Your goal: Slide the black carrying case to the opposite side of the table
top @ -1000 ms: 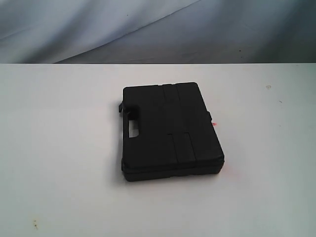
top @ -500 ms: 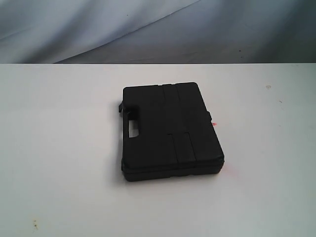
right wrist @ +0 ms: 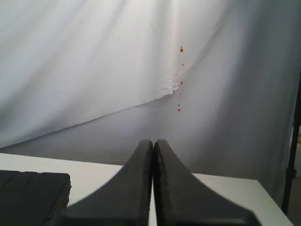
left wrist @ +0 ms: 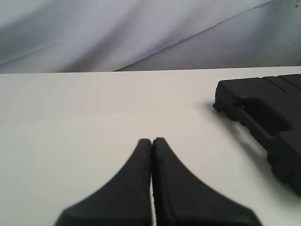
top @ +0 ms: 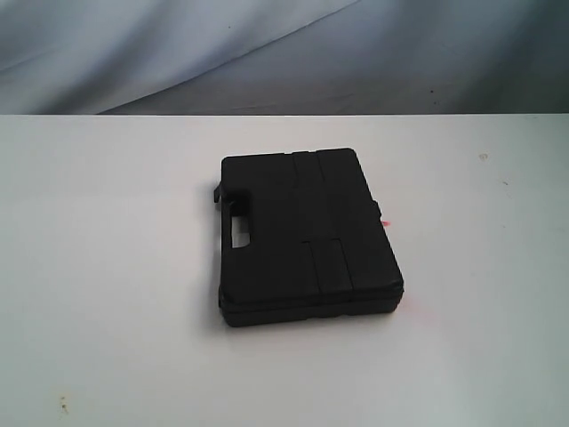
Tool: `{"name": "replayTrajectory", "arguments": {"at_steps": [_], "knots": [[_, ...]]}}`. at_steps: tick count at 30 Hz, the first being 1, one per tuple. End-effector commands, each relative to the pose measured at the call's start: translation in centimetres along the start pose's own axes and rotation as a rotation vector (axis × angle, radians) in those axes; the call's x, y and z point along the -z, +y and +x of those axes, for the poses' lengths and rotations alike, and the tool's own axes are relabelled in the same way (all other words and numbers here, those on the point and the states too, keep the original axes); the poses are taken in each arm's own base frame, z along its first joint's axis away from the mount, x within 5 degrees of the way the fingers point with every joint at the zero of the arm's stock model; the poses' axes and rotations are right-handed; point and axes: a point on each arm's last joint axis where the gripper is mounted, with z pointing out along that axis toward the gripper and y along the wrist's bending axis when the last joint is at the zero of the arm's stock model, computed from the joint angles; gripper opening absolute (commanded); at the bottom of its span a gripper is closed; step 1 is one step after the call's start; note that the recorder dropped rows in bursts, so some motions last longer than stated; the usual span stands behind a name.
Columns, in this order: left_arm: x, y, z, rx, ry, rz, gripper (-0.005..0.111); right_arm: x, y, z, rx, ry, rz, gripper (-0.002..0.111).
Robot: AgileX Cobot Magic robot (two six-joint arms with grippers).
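The black case (top: 307, 236) lies flat near the middle of the white table (top: 107, 267), its handle slot on the left edge and its ribbed lid up. Neither arm shows in the exterior view. In the left wrist view my left gripper (left wrist: 152, 141) is shut with nothing in it, hovering over bare table, and the handle side of the case (left wrist: 263, 117) lies apart from it. My right gripper (right wrist: 153, 141) is also shut and empty in the right wrist view, where a corner of the case (right wrist: 33, 195) shows low at one side.
A grey-white cloth backdrop (top: 284, 53) hangs behind the table's far edge. A few small dark specks (top: 63, 406) mark the tabletop near the front left. A dark stand pole (right wrist: 294, 155) rises beside the table in the right wrist view.
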Motion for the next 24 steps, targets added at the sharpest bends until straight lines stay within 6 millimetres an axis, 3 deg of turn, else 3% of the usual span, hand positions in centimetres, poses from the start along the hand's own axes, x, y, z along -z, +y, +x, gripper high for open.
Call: {"name": "replayTrajectory", "arguments": {"at_steps": [1,13,21,24], "knots": [[0.0,0.0,0.1,0.009,0.000,0.001,0.000,0.0,0.1,1.4,-0.021,0.005,0.004,0.000],[0.0,0.0,0.1,0.009,0.000,0.001,0.000,0.3,0.3,3.8,0.012,0.269,-0.024,0.000],[0.0,0.0,0.1,0.009,0.000,0.001,0.000,0.4,0.4,4.0,-0.021,0.291,-0.026,0.000],[0.0,0.0,0.1,0.009,0.000,0.001,0.000,0.4,0.5,3.9,-0.107,0.292,-0.021,0.000]]}}
